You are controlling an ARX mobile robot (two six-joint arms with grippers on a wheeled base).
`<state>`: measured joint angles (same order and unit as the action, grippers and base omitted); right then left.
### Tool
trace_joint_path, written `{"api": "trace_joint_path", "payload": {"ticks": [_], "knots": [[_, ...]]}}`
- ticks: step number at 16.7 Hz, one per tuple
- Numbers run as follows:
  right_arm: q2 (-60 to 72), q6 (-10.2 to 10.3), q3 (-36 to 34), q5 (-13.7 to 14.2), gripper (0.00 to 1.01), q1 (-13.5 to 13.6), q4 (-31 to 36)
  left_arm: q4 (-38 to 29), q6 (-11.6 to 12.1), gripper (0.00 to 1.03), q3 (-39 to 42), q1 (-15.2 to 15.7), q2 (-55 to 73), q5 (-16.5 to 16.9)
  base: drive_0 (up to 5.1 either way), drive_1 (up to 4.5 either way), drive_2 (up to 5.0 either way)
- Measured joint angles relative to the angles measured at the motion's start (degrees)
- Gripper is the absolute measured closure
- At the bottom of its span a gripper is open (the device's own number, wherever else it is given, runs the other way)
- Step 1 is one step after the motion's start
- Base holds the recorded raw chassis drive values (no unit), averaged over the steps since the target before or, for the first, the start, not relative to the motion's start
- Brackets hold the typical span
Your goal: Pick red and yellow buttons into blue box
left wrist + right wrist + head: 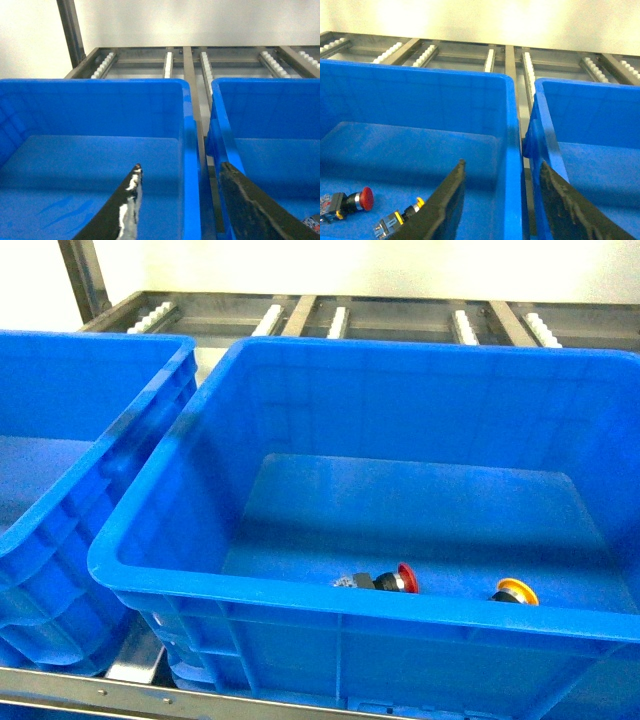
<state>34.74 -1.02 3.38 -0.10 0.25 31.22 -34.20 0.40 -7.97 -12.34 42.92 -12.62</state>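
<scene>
The red button [400,578] and the yellow button [517,592] lie on their sides on the floor of the big blue box [350,605], close to its near wall. In the right wrist view the red button [360,199] and the yellow button [402,216] lie at the lower left inside that blue box [420,100]. My right gripper [502,162] is open and empty, held level in front of the boxes. My left gripper [180,165] is open and empty too, level and facing the gap beside the blue box [270,115]. Neither gripper shows in the head view.
A second blue crate [80,440] stands to the left, seen also as the crate [90,110] in the left wrist view. A third crate [590,120] stands to the right. All rest on a metal roller rack [340,318] against a white wall.
</scene>
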Motion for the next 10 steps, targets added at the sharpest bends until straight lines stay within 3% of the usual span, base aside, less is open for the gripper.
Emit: {"api": "trace_joint_path", "payload": {"ticks": [2,3,5,10], "knots": [[-3.23,0.07,-1.05,0.00,0.77,-0.26,-2.21,1.75,-0.02,0.80,1.64,2.21,-3.69,2.51,0.0,0.00,0.0],[-3.10,0.11,-2.43,0.02,0.85,-0.26,0.81,2.60,-0.02,0.88,2.21,2.99,-5.09,3.13,0.0,0.00,0.0],[-4.94,0.07,-2.71,0.02,1.00,-0.26,-2.38,4.28,-0.33,1.01,3.37,4.48,-7.89,4.63,0.0,0.00,0.0],[-10.27,0.20,-2.71,0.00,0.99,-0.26,-6.54,7.45,-0.24,1.01,4.83,6.54,-12.33,6.69,0.0,0.00,0.0]]}}
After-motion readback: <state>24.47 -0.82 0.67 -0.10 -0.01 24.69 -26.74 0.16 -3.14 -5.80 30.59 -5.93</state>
